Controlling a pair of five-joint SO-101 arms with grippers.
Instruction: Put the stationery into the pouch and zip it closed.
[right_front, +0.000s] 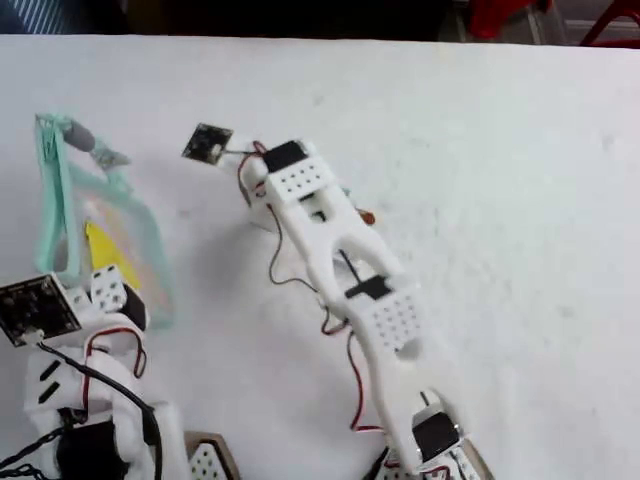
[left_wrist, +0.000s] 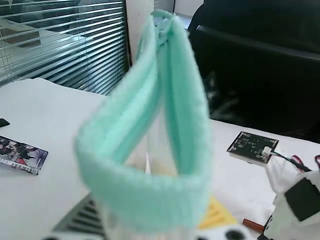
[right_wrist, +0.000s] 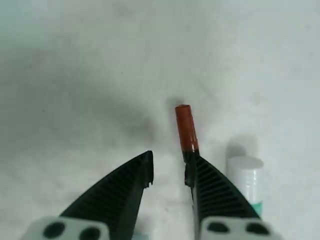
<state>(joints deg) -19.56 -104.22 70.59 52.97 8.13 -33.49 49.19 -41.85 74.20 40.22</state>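
At the far left of the white worktop (right_front: 500, 150) lies the mint-green pouch (left_wrist: 185, 125), its zip open and the mouth gaping in a loop. A yellow piece (right_front: 105, 250) shows through its clear side. The left tool (right_front: 120, 298) sits at the pouch's near end, closed on that edge, with the fabric rising straight up in front of its wrist camera.

Toward the middle, the right arm (right_front: 340, 250) stretches across the worktop, well apart from the pouch. Its tool (right_wrist: 170, 159) points down at the surface with a narrow gap between the ribbed fingers (right_wrist: 120, 190) and nothing gripped. A red pen (right_wrist: 185, 125) lies flat, one end touching the tip of one finger. Just beside that finger, on its outer side, is a white glue stick (right_wrist: 244, 175) with a teal band.
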